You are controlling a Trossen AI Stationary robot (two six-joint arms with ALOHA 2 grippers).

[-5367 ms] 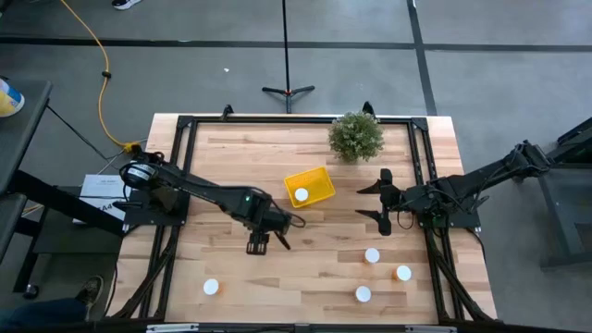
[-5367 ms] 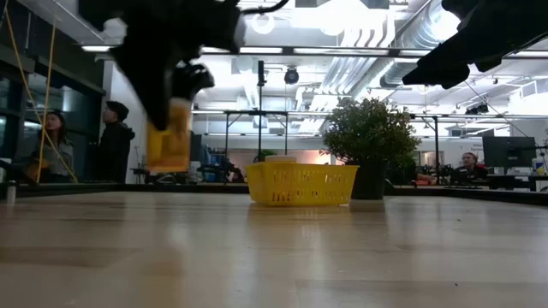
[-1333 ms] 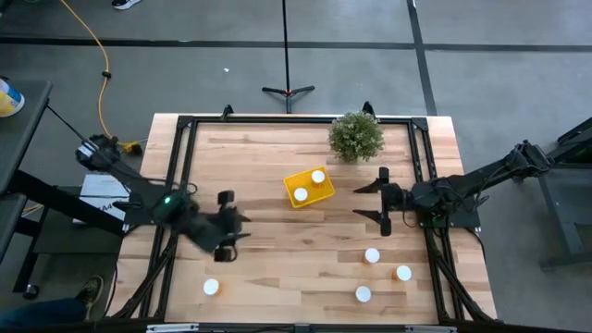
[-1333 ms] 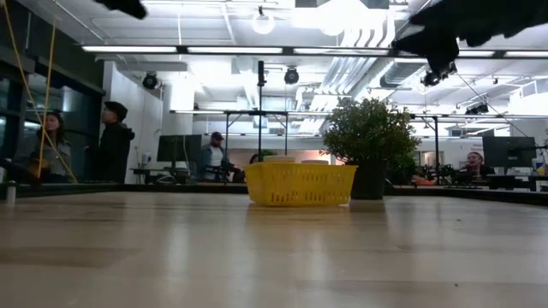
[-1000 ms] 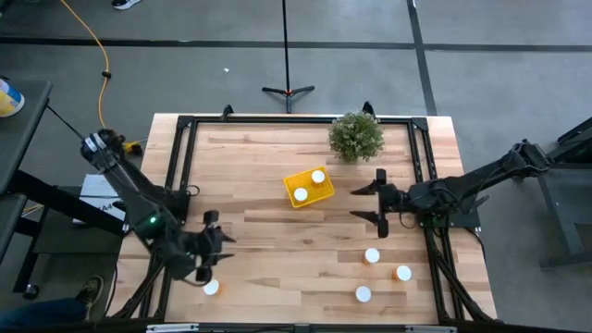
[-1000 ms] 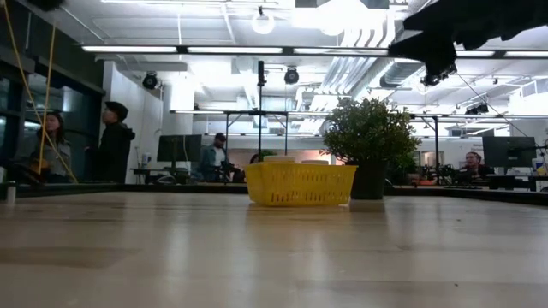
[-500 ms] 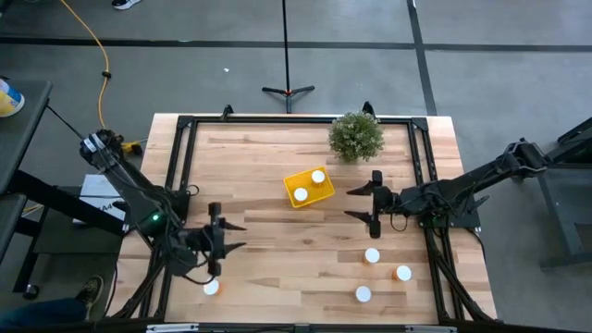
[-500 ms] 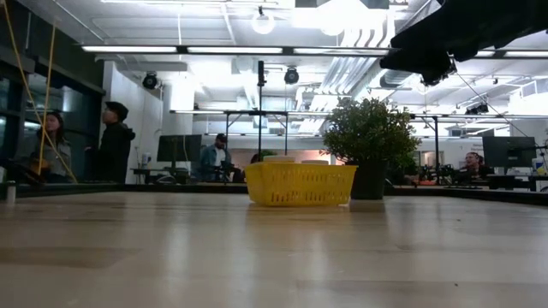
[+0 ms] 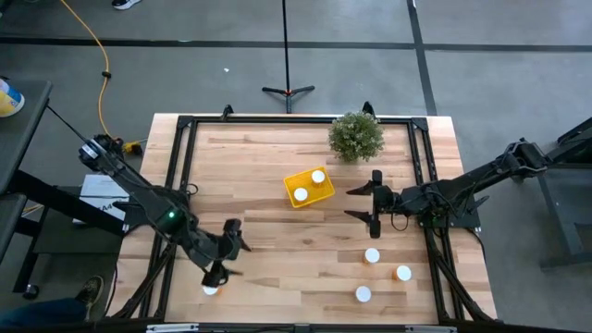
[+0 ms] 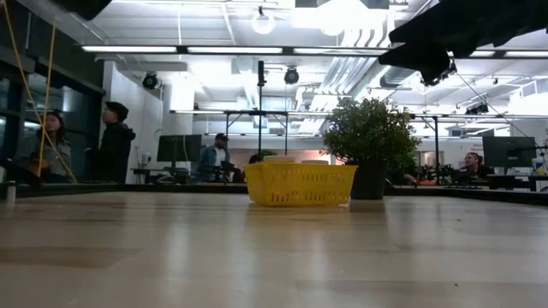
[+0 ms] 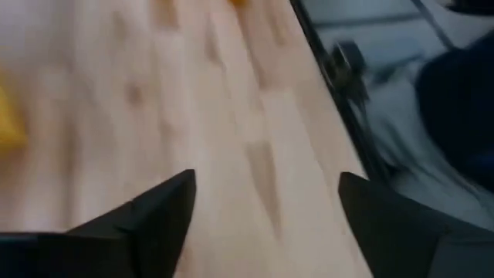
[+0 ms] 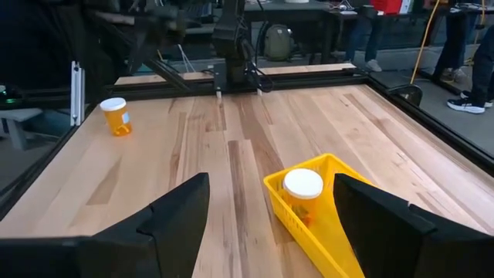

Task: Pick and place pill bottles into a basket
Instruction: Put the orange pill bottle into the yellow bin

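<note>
The yellow basket (image 9: 308, 186) stands mid-table with two white-capped bottles (image 9: 318, 176) in it; one of them (image 12: 302, 186) shows in the right wrist view, and the basket shows in the low view (image 10: 300, 184). Three bottles (image 9: 372, 256) stand on their bases at the near right. One bottle (image 9: 211, 289) stands at the near left and shows in the right wrist view (image 12: 116, 116). My left gripper (image 9: 225, 250) hovers open and empty just beyond that bottle, over bare wood (image 11: 266, 224). My right gripper (image 9: 374, 199) is open and empty to the right of the basket.
A bushy potted plant (image 9: 355, 136) stands at the far edge behind the basket. A black frame (image 9: 185, 125) runs round the tabletop. Bare wood lies between the basket and the near-left bottle. People stand in the room beyond the table (image 10: 111, 141).
My left gripper has moved a little toward the table's near edge near the near-left bottle and has turned about, staying open. My right gripper has shifted slightly toward the table's left, toward the basket. One bottle has moved into the basket.
</note>
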